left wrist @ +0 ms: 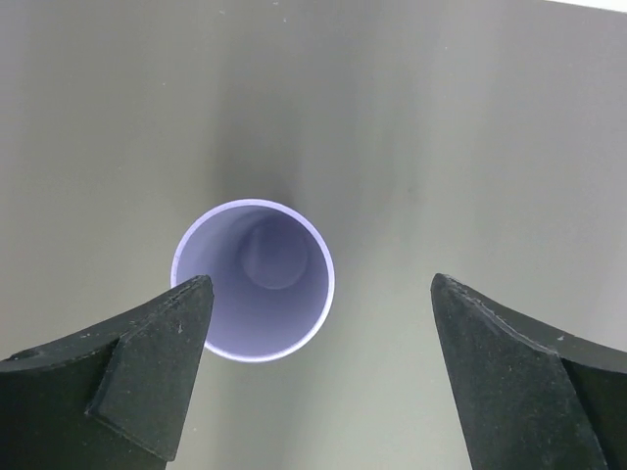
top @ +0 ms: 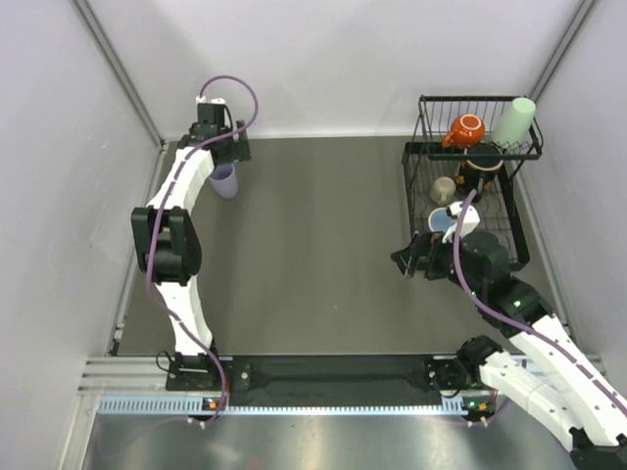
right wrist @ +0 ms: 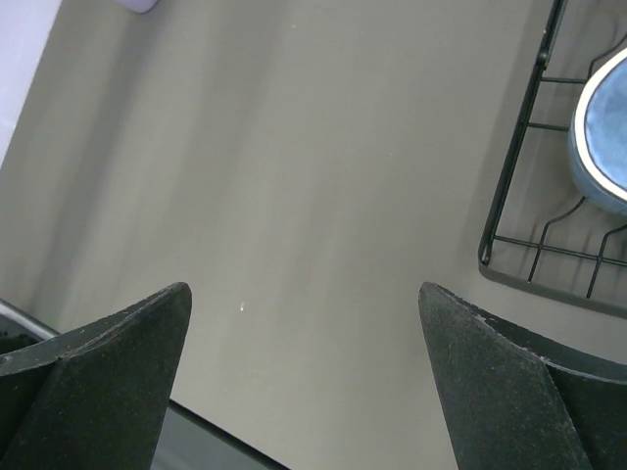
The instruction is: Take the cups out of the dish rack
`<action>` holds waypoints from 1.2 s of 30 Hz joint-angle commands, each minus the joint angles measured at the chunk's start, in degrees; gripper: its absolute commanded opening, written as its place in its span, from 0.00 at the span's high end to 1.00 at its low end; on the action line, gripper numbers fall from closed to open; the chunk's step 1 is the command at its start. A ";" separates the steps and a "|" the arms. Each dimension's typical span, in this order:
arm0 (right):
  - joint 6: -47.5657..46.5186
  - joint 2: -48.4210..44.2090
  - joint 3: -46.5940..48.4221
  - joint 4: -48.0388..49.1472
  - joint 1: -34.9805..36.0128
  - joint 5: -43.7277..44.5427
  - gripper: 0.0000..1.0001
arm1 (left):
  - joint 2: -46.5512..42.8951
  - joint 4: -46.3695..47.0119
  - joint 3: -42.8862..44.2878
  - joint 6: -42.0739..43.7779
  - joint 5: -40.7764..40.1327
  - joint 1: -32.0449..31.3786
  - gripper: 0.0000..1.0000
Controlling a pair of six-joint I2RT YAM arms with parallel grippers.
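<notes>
Left wrist view: my left fingers [left wrist: 147,362] spread wide above the upright lavender tumbler [left wrist: 257,284] near the tabletop's far-left corner; my right fingers [right wrist: 108,372] gape, empty, beside the dish rack [right wrist: 529,282].

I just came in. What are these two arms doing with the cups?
They unload cups from the dish rack. The lavender tumbler stands upright on the table at far left, below the left gripper, whose fingers are open, not gripping it. The right gripper, open and empty, hovers over bare table by the rack's corner, near the blue mug. The orange mug and pale green tumbler sit in the raised basket.
</notes>
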 commanded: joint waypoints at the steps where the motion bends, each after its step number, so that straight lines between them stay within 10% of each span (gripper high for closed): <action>1: 1.05 1.93 2.63 3.86 0.57 2.12 0.00 | -6.09 0.60 -0.74 0.79 -1.39 -1.50 0.02; 11: -0.35 16.50 21.86 0.18 0.57 13.10 0.00 | -26.81 12.62 -19.98 -11.75 22.38 -9.68 0.02; 17: -4.83 23.01 31.88 0.70 0.22 18.91 0.00 | -36.58 37.56 -35.36 -28.28 45.69 -12.12 0.02; 27: -6.42 31.11 38.68 -2.38 -10.40 17.52 0.00 | -42.92 40.74 -48.27 -31.90 43.33 -26.02 0.03; 36: -5.72 28.48 24.10 -3.53 -23.68 11.09 0.00 | -46.44 38.05 -52.78 -29.98 42.29 -28.31 0.05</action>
